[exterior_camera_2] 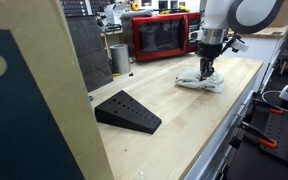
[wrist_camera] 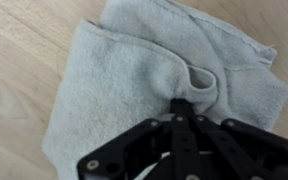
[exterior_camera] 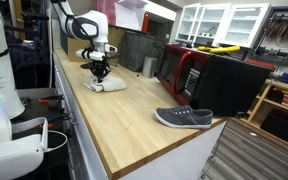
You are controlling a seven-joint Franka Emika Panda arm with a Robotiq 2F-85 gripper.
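A pale grey towel (wrist_camera: 114, 70) lies crumpled on a light wooden counter (exterior_camera: 134, 120). In the wrist view it fills the middle of the frame, with bare wood showing at 9 o'clock. The black claw (wrist_camera: 184, 108) enters from 5 o'clock. Its fingertips are drawn tight together on a raised fold of the cloth, just past the towel's centre.

In both exterior views the white arm stands straight above the towel (exterior_camera: 106, 85) (exterior_camera_2: 201, 82), with the claw (exterior_camera: 100, 72) (exterior_camera_2: 206, 72) pressed down into it. In an exterior view the towel sits at about 10 o'clock from a grey shoe (exterior_camera: 184, 117), well apart from it. A red microwave (exterior_camera_2: 161, 37) stands at the counter's edge.

The towel looks soft, light and limp. It would likely sag and unfold when lifted, so a bunched ridge or a hemmed edge seems the surest place to grip.

The claw's own body hides the towel's lower right part in the wrist view. How much cloth sits between the fingertips cannot be made out. A dark wedge-shaped thing (exterior_camera_2: 127, 112) on the counter has rows of small holes.
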